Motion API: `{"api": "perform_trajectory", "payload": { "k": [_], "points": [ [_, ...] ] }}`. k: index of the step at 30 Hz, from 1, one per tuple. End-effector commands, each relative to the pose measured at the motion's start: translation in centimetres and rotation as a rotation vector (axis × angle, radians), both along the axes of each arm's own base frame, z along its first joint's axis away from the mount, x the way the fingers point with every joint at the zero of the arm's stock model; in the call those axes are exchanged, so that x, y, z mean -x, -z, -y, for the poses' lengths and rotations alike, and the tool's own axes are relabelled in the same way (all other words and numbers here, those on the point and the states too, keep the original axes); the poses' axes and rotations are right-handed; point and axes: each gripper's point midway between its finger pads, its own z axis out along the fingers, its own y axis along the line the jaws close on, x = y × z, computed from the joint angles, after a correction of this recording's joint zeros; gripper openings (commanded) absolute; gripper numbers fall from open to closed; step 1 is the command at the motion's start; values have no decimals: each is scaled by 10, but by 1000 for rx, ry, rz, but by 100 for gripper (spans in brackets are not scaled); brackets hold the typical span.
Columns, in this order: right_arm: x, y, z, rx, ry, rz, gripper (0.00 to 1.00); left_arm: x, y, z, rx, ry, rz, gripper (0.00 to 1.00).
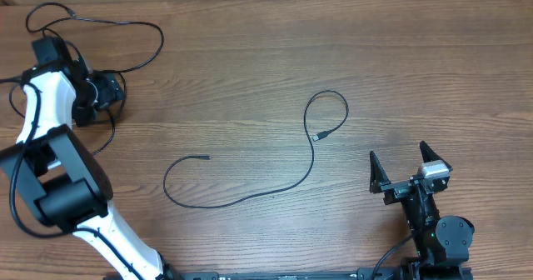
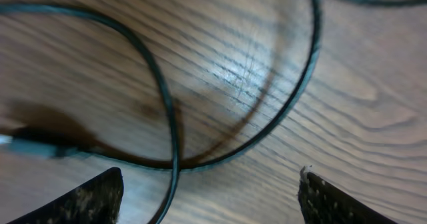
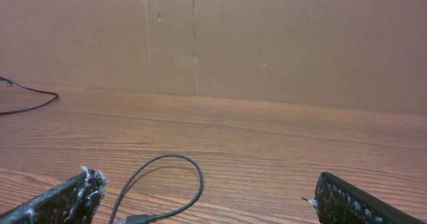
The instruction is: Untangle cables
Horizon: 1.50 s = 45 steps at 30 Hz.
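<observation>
One black cable (image 1: 133, 59) lies in loose loops at the table's far left. My left gripper (image 1: 107, 92) hovers low right over it. In the left wrist view its jaws (image 2: 210, 177) stand wide open just above the wood. Two strands of that cable (image 2: 297, 97) curve in front of them, one running down between the fingers without being pinched, and a blurred plug (image 2: 30, 144) lies at the left. A second cable (image 1: 275, 188) snakes across the middle, its plug (image 1: 318, 136) under a small loop (image 3: 193, 184). My right gripper (image 1: 398, 153) rests open and empty at the near right, facing that loop (image 3: 207, 184).
A brown cardboard wall (image 3: 267, 37) closes off the table's far side. Part of the far-left cable (image 3: 27, 101) shows at the left edge of the right wrist view. The left arm's white links (image 1: 50, 147) lie along the table's left edge.
</observation>
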Motion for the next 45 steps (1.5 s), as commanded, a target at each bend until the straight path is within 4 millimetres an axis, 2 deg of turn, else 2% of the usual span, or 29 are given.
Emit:
{"api": "perform_trajectory", "payload": {
  "k": [1, 5, 14, 19, 23, 28, 32, 36, 40, 45],
  "points": [
    [0, 2, 0, 1, 4, 3, 100, -10, 21, 15, 46, 88, -3, 84],
    [0, 2, 0, 1, 4, 4, 100, -16, 25, 16, 13, 156, 7, 85],
    [0, 2, 0, 1, 4, 4, 100, -23, 11, -12, -139, 118, 6, 86],
    [0, 2, 0, 1, 4, 4, 100, -30, 9, -13, -152, 116, 30, 79],
    [0, 2, 0, 1, 4, 4, 100, -42, 5, -6, -171, 147, 66, 79],
    [0, 2, 0, 1, 4, 3, 100, -58, 2, 14, -195, 229, 102, 78],
    [0, 2, 0, 1, 4, 3, 100, -61, 5, 27, -208, 275, 95, 79],
    [0, 2, 0, 1, 4, 3, 100, -58, 10, 26, -202, 271, 78, 73],
    [0, 2, 0, 1, 4, 3, 100, -51, 11, 16, -202, 251, 57, 54],
    [0, 2, 0, 1, 4, 3, 100, -41, 18, 9, -203, 233, 29, 53]
  ]
}}
